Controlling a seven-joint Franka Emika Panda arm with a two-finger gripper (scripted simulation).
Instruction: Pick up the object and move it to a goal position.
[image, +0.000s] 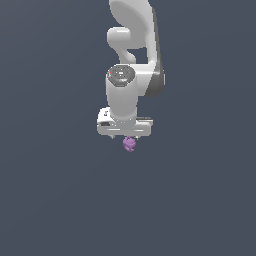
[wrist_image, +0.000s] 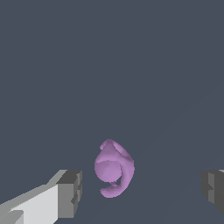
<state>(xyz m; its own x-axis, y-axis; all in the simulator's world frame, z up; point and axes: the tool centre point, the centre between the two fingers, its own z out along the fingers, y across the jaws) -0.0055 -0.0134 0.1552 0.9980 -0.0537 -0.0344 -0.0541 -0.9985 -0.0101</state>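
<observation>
The object is a tiny light-purple lumpy thing lying on the dark grey floor, just below the white gripper in the exterior view. In the wrist view the object lies between the two fingers, nearer to one finger than to the other. Neither finger touches it. The gripper is open wide, with the object still below the fingertips. The fingertips show just below the hand in the exterior view.
The white arm rises behind the gripper toward the top of the exterior view. The floor is a plain dark grey surface with nothing else showing on it.
</observation>
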